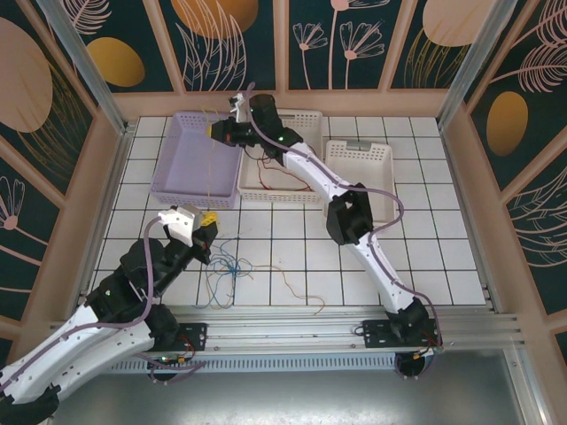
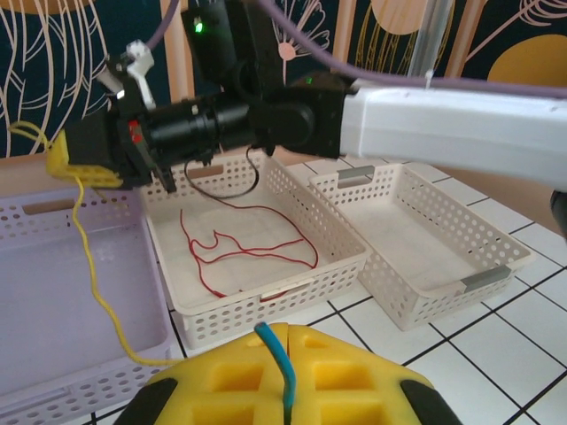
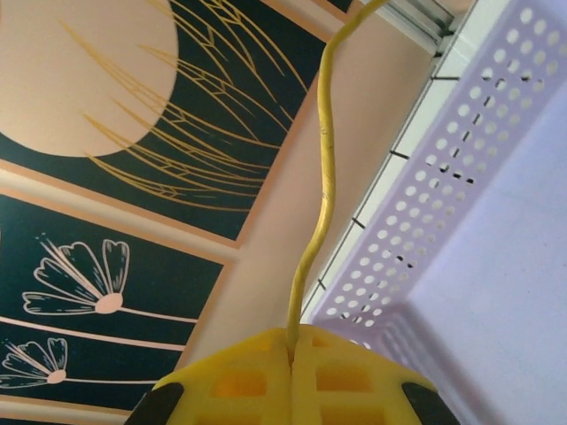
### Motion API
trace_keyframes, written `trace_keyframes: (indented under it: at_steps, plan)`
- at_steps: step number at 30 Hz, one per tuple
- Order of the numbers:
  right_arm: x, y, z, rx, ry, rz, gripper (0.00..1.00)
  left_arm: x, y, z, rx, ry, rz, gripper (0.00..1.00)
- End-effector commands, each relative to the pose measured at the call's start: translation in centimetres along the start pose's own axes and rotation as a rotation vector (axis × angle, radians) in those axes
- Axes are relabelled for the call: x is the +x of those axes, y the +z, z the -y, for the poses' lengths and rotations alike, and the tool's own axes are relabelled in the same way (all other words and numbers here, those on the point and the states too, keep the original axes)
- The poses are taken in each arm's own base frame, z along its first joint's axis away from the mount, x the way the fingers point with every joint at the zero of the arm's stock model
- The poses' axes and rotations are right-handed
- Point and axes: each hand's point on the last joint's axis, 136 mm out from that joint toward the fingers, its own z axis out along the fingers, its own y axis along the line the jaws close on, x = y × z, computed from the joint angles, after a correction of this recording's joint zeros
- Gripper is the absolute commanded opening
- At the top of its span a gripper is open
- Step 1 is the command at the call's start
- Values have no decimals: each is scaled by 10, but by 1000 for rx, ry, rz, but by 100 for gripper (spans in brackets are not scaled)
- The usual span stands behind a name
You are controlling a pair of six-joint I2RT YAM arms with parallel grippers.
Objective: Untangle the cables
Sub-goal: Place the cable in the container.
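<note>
Top external: white tiled table, floral walls; left hand grips blue cable, right hand grips yellow cable

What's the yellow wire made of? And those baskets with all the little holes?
The yellow cable looks like a soft plastic or rubber coating, probably over metal wire. It is smooth, slightly shiny and bends limply. The purple basket and the middle white basket look like hard moulded plastic with a matt finish, going by their even colour and neat rows of round holes.

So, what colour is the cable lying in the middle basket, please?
The cable is red; left wrist view shows it best.
</note>
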Motion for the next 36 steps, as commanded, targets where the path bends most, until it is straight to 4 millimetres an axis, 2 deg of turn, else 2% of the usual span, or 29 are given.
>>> trace_keyframes:
  at_steps: [1,6,11,19,23,27,32,36]
  plan:
    - [0,8,3,-59,4,13,0,-5,1,4,26,-23,29,0]
    - [11,19,33,-39,42,8,0,-4,1,2,21,-24,25,0]
    - [14,23,58,-7,85,25,0,-3,2,2,17,-22,23,0]
    - [14,24,70,18,95,41,0,0,3,2,17,-20,14,0]
    - [12,22,63,11,85,33,16,1,3,1,13,-19,11,0]
    - [5,17,50,8,62,38,39,1,3,0,9,-20,11,0]
    - [-6,8,23,-14,30,44,52,1,3,-1,5,-21,12,0]
    - [-20,-5,-9,-27,-23,58,62,2,3,-1,2,-19,8,0]
